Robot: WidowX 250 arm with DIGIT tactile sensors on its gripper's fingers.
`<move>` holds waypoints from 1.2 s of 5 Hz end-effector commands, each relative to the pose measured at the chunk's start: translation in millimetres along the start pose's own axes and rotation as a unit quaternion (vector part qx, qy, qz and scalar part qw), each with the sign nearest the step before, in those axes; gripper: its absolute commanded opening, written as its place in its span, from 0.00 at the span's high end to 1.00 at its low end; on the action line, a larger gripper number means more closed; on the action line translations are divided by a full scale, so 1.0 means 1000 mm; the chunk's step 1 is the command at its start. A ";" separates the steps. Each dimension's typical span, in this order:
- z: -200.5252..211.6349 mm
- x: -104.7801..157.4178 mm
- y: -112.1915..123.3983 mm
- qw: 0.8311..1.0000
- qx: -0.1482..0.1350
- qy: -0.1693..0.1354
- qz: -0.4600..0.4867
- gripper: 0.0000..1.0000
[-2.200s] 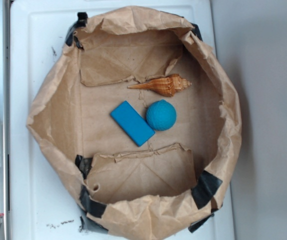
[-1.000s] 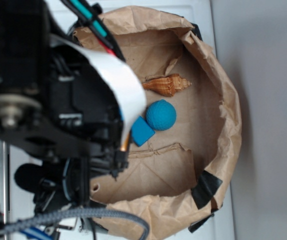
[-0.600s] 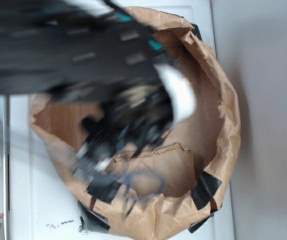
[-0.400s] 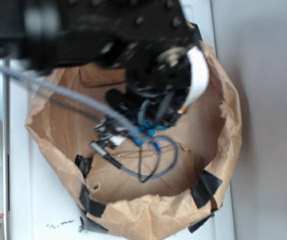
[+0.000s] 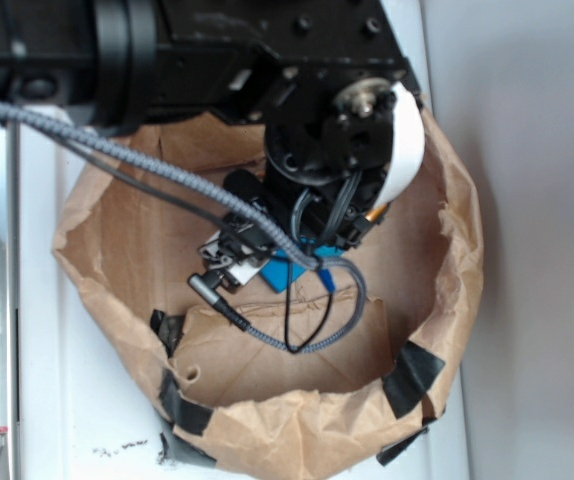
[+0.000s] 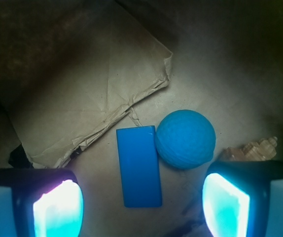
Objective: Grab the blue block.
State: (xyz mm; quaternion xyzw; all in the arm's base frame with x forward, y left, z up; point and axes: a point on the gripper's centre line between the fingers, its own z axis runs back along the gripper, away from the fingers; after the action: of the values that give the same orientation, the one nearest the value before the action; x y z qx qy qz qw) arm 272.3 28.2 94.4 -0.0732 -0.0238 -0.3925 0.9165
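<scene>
The blue block [image 6: 138, 166] lies flat on the brown paper floor, its long side pointing away from me in the wrist view. A round teal-blue textured ball [image 6: 186, 138] touches its right edge. My gripper [image 6: 142, 210] is open, its two glowing pads [image 6: 58, 210] wide apart, hovering above the block's near end with nothing between them. In the exterior view the arm [image 5: 327, 130] covers the upper and middle part of the bag, and only a corner of the blue block [image 5: 289, 270] shows beneath the cables.
A crumpled brown paper bag [image 5: 447, 200] walls in the work area, with a folded paper flap [image 6: 92, 94] left of the block. A tan seashell [image 6: 252, 149] lies right of the ball. Loose cables [image 5: 307, 310] hang from the wrist.
The arm has swung in from the left over the bag and now hangs over the block and ball, hiding the shell and ball from the exterior view.
</scene>
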 end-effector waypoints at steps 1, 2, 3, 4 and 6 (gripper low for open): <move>-0.012 0.008 0.002 1.000 0.029 0.010 -0.004 0.00; -0.039 0.007 0.010 0.999 0.010 0.033 0.007 0.00; -0.046 -0.001 0.011 1.000 0.001 0.013 0.026 0.00; -0.055 -0.009 0.009 0.998 -0.020 -0.018 0.052 0.00; -0.060 -0.009 0.002 0.999 -0.013 -0.005 0.029 0.00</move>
State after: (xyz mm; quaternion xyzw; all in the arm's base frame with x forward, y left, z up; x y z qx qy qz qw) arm 261.6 37.5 25.5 -0.0960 -0.0103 -0.3535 0.9304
